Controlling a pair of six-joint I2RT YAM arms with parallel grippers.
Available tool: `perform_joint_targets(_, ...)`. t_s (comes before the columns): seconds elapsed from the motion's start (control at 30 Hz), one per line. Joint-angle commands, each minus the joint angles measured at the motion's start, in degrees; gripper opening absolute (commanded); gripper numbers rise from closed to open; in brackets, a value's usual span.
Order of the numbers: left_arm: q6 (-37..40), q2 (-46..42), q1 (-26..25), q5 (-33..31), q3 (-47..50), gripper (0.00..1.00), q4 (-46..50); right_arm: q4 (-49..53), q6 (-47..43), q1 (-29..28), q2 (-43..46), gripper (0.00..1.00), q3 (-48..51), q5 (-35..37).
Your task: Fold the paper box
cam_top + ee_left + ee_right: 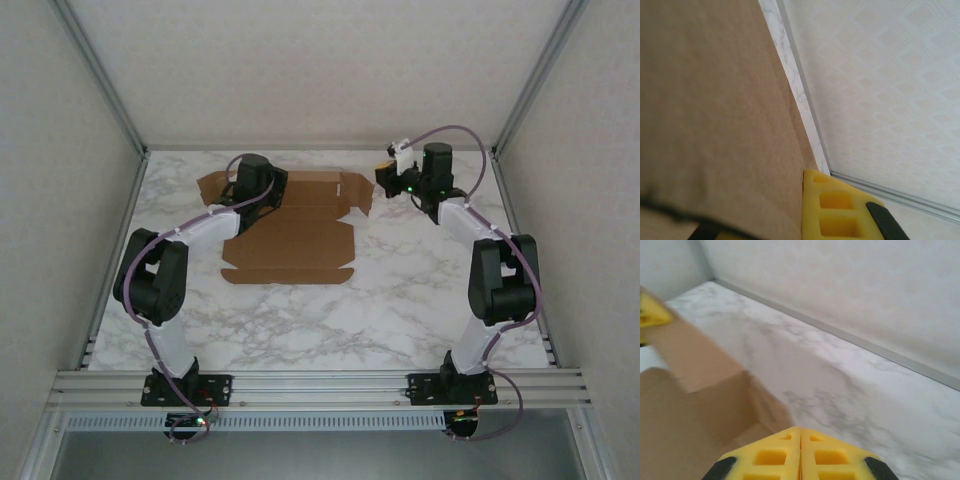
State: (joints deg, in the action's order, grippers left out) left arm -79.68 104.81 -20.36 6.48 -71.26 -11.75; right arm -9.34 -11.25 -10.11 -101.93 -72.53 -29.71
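- Cardboard count: one paper box (290, 245), mostly flat, near the far edge of the tabletop (400, 300), left of centre, long axis left to right.
- Left tool (250, 188) pinches a raised flap at the middle of the box's far side.
- Right tool (800, 432), pressed together and empty, hovers just beside the right-end flap; the box lies to its left.
- Two tools; the right arm is nearer that flap.
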Motion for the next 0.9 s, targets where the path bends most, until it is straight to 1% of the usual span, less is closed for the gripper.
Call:
perform_joint_targets(0.0, 2.16, 1.0, 0.94, -0.16, 0.51, 0.0, 9.56, 7.71, -5.34, 0.34, -4.56, 0.08, -7.88, 9.88)
perform_joint_targets(0.1, 2.16, 0.66, 1.01, -0.15, 0.43, 0.0, 9.74, 14.44, -11.92, 0.3, -9.59, 0.09, -12.06, 8.26)
perform_joint_targets(0.3, 2.07, 0.66, 1.03, 0.0, -0.1, 0.0, 10.25, 16.44, -19.69, -0.67, -14.34, 0.11, -12.61, 4.66)
perform_joint_targets(0.4, 2.19, 0.57, 1.03, 0.02, -0.11, 0.0, 10.52, 17.34, -23.19, -1.21, -15.69, 0.14, -13.04, 1.67)
perform_joint_targets(0.57, 2.34, 0.22, 1.03, -0.15, 0.33, 0.0, 10.69, 15.69, -23.99, -2.52, -16.72, 0.21, -13.54, -0.51)
perform_joint_targets(0.73, 2.42, 0.13, 1.12, -0.15, 0.42, 0.0, 10.79, 15.99, -24.78, -4.42, -16.33, 0.24, -13.13, -3.15)
perform_joint_targets(0.87, 2.51, 0.11, 1.11, -0.15, 0.36, 0.0, 10.8, 16.42, -25.95, -5.96, -15.08, 0.25, -11.37, -3.43)
